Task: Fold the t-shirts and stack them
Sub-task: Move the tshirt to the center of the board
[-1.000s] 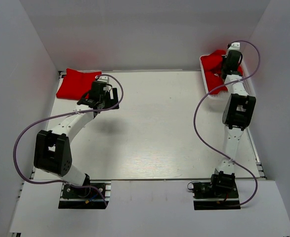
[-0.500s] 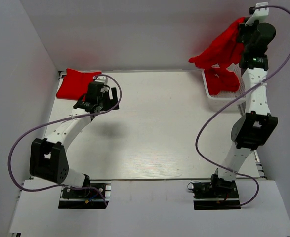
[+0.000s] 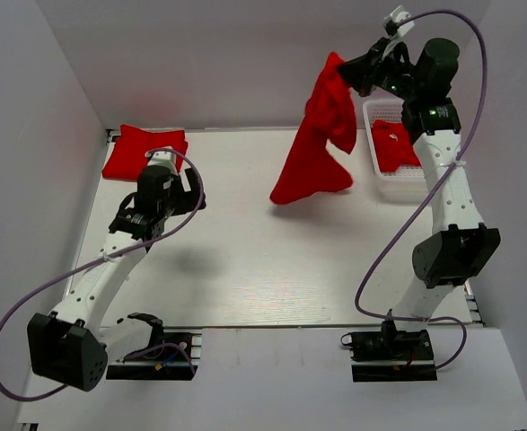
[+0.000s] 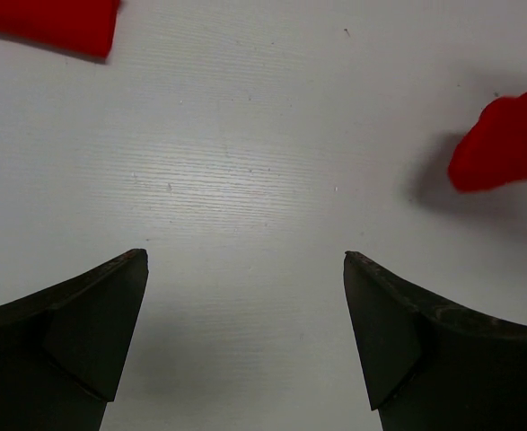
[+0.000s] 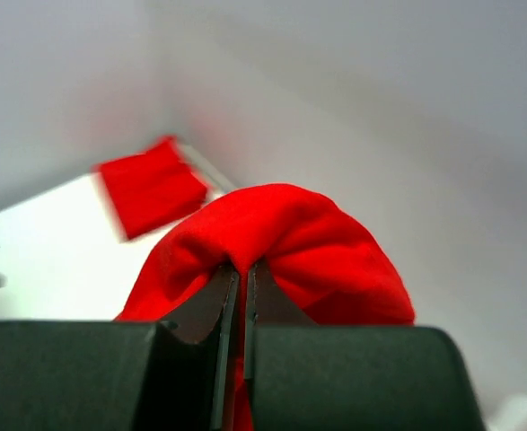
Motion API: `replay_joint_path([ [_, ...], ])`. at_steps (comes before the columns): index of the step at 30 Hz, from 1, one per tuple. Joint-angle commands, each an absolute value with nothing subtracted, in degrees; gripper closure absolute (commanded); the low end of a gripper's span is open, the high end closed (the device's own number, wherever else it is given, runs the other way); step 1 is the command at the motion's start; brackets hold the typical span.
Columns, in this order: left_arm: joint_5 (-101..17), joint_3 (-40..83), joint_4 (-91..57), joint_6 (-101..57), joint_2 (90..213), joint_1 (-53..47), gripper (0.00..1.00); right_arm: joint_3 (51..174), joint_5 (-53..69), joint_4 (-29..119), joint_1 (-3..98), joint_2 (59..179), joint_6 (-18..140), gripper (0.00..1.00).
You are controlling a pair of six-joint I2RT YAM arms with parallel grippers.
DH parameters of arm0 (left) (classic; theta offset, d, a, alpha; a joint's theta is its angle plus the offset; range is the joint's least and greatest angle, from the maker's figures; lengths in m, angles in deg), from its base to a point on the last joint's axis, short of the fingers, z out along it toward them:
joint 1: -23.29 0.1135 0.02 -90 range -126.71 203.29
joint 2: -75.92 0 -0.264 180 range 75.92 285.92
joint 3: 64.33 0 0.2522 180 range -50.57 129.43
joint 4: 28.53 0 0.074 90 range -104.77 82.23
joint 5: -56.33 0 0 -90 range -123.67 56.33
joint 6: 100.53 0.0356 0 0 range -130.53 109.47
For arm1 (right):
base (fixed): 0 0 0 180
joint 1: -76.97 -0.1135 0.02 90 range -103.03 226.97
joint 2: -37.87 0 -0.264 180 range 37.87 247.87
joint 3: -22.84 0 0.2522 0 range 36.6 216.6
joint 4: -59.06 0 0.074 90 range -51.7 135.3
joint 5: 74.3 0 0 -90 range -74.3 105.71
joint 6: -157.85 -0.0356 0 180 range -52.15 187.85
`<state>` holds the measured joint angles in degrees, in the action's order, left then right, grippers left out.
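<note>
The right gripper (image 3: 355,72) has its jaws closed on a pinch of red cloth, which bunches over the fingertips in the wrist view. It holds the hanging t-shirt (image 3: 315,148) high above the far side of the counter (image 3: 263,260). Held by a single point, the garment falls open under its own weight rather than lying crumpled. Whether its lower hem touches the surface cannot be told from above.

Just to the right of it stands the white mesh basket (image 3: 382,180), the supply bin, with a second t-shirt (image 3: 393,148) lying inside.

The left gripper (image 4: 245,260) holds nothing. Its jaws are spread wide, and it is well above bare counter and turned toward the dangling cloth — probably placed to take a second hold so the shirt can be spread flat.

Well apart, at the far left corner, lies the folded t-shirt (image 3: 142,151) — apparently the base of the stack, kept clear of the working area.
</note>
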<state>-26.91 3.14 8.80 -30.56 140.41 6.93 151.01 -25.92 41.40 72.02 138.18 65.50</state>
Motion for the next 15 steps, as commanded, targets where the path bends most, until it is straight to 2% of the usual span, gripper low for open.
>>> replay_joint_path([
  [1, -24.8, 2.2, 10.8, -32.3, 136.3, 6.7, 0.00, 150.3, -36.4, 49.0, 69.7, 135.2, 59.5, 1.00],
  [6, -23.2, 0.5, 12.1, -33.4, 133.1, 6.7, 0.00, 142.0, -36.9, 52.7, 65.8, 131.1, 60.1, 1.00],
  [12, -22.6, 0.5, 13.9, -35.0, 133.1, 7.3, 0.00, 120.1, -37.9, 56.1, 59.7, 126.5, 64.2, 1.00],
  [13, -22.6, -0.1, 14.4, -35.6, 133.1, 7.3, 0.00, 115.7, -38.3, 56.3, 57.6, 126.2, 64.7, 0.98],
  [15, -22.6, -0.6, 14.4, -36.2, 133.7, 7.3, 0.00, 109.2, -38.3, 56.8, 56.1, 126.3, 64.9, 0.64],
])
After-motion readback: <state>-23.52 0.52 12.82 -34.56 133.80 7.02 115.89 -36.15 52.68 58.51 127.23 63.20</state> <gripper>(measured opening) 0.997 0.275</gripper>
